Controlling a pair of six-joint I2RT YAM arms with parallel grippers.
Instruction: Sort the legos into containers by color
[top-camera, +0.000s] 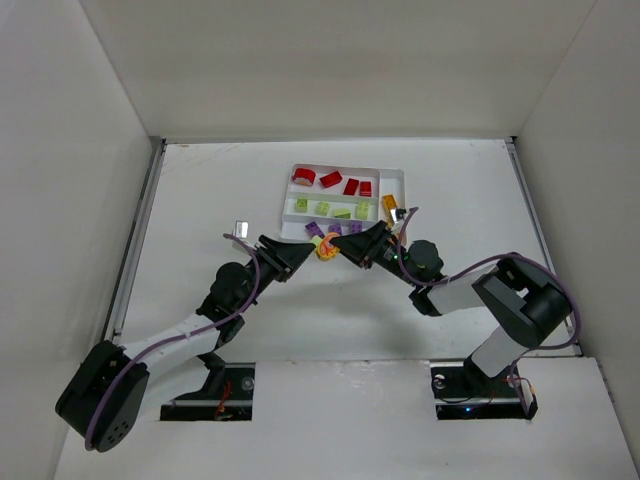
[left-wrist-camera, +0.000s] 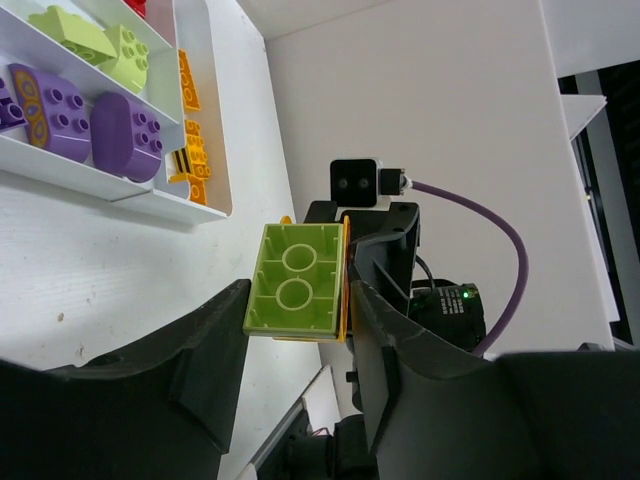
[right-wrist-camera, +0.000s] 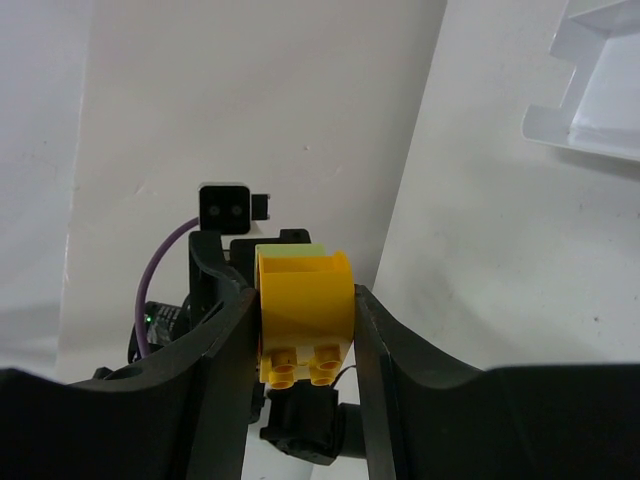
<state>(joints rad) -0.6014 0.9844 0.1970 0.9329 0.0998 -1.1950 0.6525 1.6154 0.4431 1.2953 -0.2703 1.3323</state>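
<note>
Your left gripper (left-wrist-camera: 300, 292) is closed on the lime brick (left-wrist-camera: 295, 280). Your right gripper (right-wrist-camera: 305, 300) is clamped on the orange-yellow brick (right-wrist-camera: 305, 305), which is pressed against the lime one. Both bricks sit just at 6 o'clock of the tray (top-camera: 395, 185).

Bright, even overhead light washes the white counter (top-camera: 330, 325), with only faint soft shadows. In the wrist views the left claw (left-wrist-camera: 300, 300) and right claw (right-wrist-camera: 303, 300) loom dark and slightly soft (nearly silhouettes), while the lime brick (left-wrist-camera: 295, 280) and yellow brick (right-wrist-camera: 305, 295) between their fingers show sharp.
</note>
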